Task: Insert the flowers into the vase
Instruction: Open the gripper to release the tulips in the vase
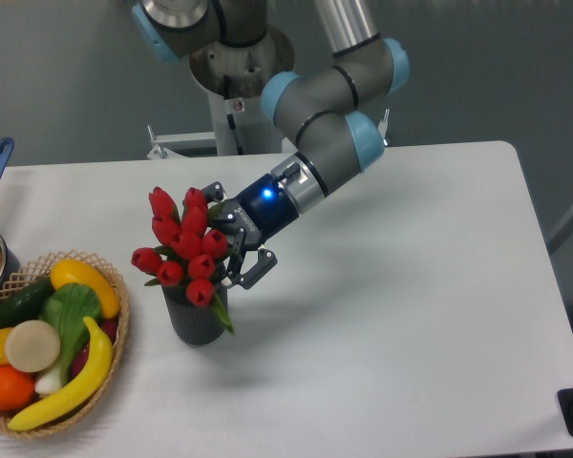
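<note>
Glossy artificial flowers, a matt ribbed vase, and a metal-and-plastic robot arm on a smooth white table.
The flowers (pixel 184 246) have shiny red plastic-looking buds. The vase (pixel 197 320) is dark grey and dull. The gripper (pixel 231 239) is black with a matt finish. The table (pixel 401 315) is smooth and matt. The basket (pixel 115 355) is rough woven wicker.

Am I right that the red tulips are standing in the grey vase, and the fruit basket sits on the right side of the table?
Not quite. The red tulips do stand in the grey vase, with the gripper beside them, but the camera view shows the fruit basket at the table's left edge, not the right.
</note>
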